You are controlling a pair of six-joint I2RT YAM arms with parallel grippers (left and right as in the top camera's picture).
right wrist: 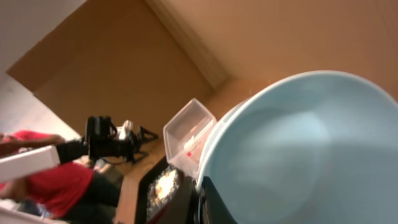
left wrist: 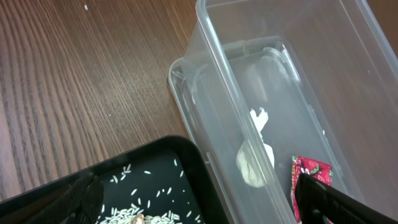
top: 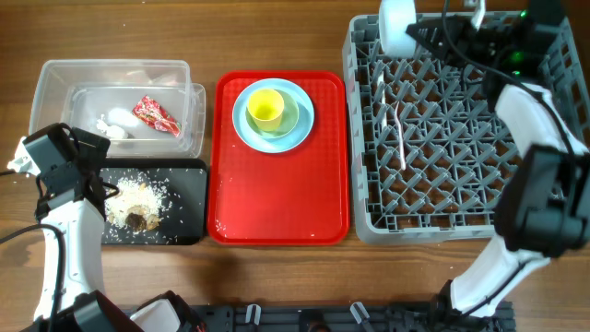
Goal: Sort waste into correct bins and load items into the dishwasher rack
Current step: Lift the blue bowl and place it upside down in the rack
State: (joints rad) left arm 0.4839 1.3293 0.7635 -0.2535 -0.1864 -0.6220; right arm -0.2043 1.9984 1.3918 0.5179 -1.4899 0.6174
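Overhead shot says what of the right pincer (top: 419, 32)?
Little: the light blue bowl (top: 398, 26) reads as a pale disc at the dishwasher rack's (top: 461, 138) far left corner. The wrist view shows its rim pinched.
Left pincer (top: 97, 161)?
Spread wide above clear tub (left wrist: 217, 81) and black tray (left wrist: 161, 162), plain only from its wrist.

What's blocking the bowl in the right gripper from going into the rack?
Nothing visible. The right gripper holds the bowl over the rack's far corner; the white cutlery lies nearer the middle.
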